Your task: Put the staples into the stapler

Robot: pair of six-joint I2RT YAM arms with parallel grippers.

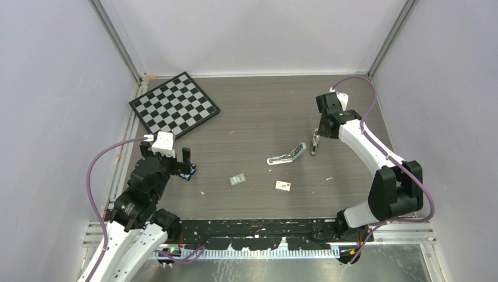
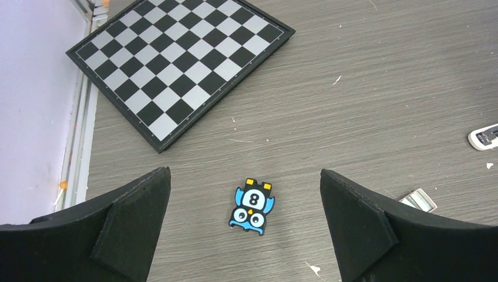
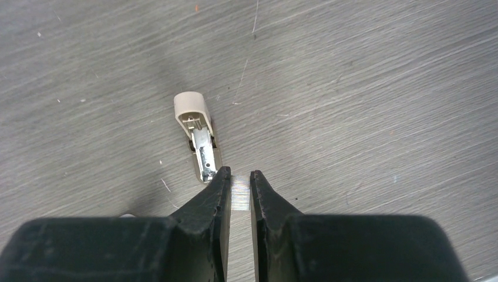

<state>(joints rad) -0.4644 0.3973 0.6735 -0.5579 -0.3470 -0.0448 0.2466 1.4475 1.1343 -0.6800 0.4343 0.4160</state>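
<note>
The stapler (image 1: 286, 155) lies open mid-table, pale blue top raised to the right; its white end shows in the left wrist view (image 2: 484, 136). My right gripper (image 1: 314, 144) hangs just right of it, shut on a silvery ribbed strip of staples (image 3: 239, 192), as the right wrist view (image 3: 239, 175) shows. A tan rounded piece with a silver channel (image 3: 197, 134) lies just ahead-left of the fingertips. More staples (image 1: 237, 180) lie loose on the table and show in the left wrist view (image 2: 418, 200). My left gripper (image 1: 183, 160) is open and empty (image 2: 244, 173).
A black-and-blue owl gadget (image 2: 251, 207) lies below the left gripper. A small white box with a red mark (image 1: 283, 185) sits near the front middle. A chessboard (image 1: 174, 105) lies at the back left. Walls enclose the table.
</note>
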